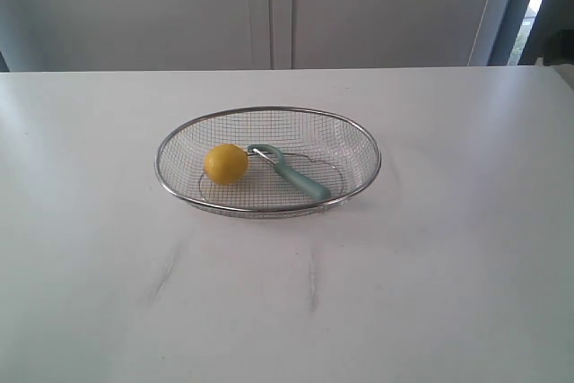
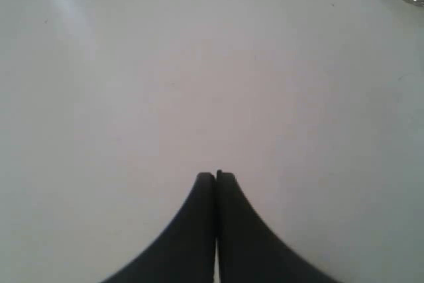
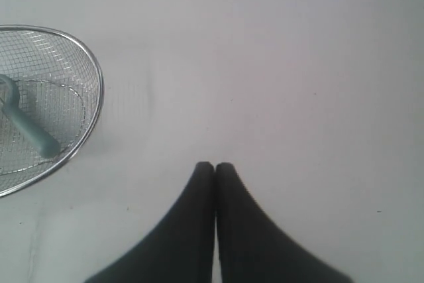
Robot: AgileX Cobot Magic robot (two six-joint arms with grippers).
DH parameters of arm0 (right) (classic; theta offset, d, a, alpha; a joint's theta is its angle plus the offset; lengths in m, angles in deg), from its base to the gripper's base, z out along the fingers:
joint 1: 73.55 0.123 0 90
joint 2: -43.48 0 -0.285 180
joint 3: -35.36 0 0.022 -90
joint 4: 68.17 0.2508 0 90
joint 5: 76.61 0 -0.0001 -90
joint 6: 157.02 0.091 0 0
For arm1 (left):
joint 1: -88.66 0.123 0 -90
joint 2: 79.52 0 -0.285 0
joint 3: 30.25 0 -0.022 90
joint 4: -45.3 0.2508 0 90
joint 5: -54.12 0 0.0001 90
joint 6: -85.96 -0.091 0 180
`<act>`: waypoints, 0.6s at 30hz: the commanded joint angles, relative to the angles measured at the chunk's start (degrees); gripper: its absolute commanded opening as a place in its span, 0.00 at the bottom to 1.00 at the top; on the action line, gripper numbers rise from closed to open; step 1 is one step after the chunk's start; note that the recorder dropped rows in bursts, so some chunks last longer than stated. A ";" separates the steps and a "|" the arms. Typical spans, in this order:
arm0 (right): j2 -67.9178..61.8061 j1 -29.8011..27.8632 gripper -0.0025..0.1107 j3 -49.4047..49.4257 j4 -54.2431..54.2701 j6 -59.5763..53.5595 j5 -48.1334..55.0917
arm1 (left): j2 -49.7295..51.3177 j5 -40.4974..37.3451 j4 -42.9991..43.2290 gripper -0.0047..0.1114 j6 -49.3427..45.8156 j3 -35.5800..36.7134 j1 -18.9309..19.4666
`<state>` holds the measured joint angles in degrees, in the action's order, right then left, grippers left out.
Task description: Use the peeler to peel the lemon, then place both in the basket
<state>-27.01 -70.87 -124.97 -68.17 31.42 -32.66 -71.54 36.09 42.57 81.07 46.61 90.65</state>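
Lemon (image 1: 225, 163) and peeler (image 1: 292, 173) are lying in the basket (image 1: 269, 108). Left claw (image 2: 216, 175) and right claw (image 3: 214, 165) are hovering closed.

Basket (image 1: 269, 108): silver wire mesh, thick shiny metal rim.
Lemon (image 1: 225, 164): bright yellow rind, smooth with a soft sheen.
Peeler (image 1: 300, 178): smooth pale teal plastic handle, metal blade.
Table (image 1: 448, 266): white, smooth, matt, faintly scuffed.

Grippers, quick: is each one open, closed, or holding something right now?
Left gripper: closed, fingers together over bare table, holding nothing.
Right gripper: closed, fingers together, holding nothing.
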 commanded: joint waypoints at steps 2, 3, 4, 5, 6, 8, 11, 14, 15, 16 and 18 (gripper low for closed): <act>5.20 -0.39 0.02 1.92 -1.11 -0.75 -2.57 | -0.20 0.28 -0.61 0.04 0.37 0.36 -0.45; 7.09 -0.39 0.02 3.33 -1.11 -0.75 -4.65 | -0.20 0.28 -0.61 0.04 0.37 0.36 -0.45; 9.19 -0.39 0.02 5.09 -1.24 -0.75 -6.91 | -0.20 0.28 -0.61 0.04 0.37 0.36 -0.45; 10.88 -0.39 0.02 6.58 -1.46 -0.75 -8.89 | -0.20 0.28 -0.61 0.04 0.37 0.36 -0.45; 12.97 -0.39 0.02 8.42 -2.09 -0.75 -10.36 | -0.20 0.28 -0.61 0.04 0.37 0.36 -0.45; 16.37 -0.39 0.02 11.53 -3.05 -0.75 -11.98 | -0.20 0.28 -0.61 0.04 0.37 0.36 -0.45; 21.52 -0.39 0.02 15.77 -4.78 -0.87 -12.38 | -0.20 0.28 -0.61 0.04 0.37 0.36 -0.45; 25.66 -0.39 0.02 19.08 -5.37 -0.87 -12.38 | -0.20 0.28 -0.61 0.04 0.37 0.36 -0.45; 26.65 -0.39 0.02 19.84 -6.01 -0.87 -12.28 | -0.20 0.28 -0.61 0.04 0.37 0.36 -0.45; 27.85 -0.39 0.02 20.74 -6.13 -0.87 -12.28 | -0.20 0.28 -0.61 0.04 0.37 0.36 -0.45; 30.12 -0.39 0.02 22.40 -6.26 -0.87 -12.14 | -0.20 0.28 -0.61 0.04 0.37 0.36 -0.45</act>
<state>0.58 -70.96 -104.56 -73.40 31.32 -44.18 -71.54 36.09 42.57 81.07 46.61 90.65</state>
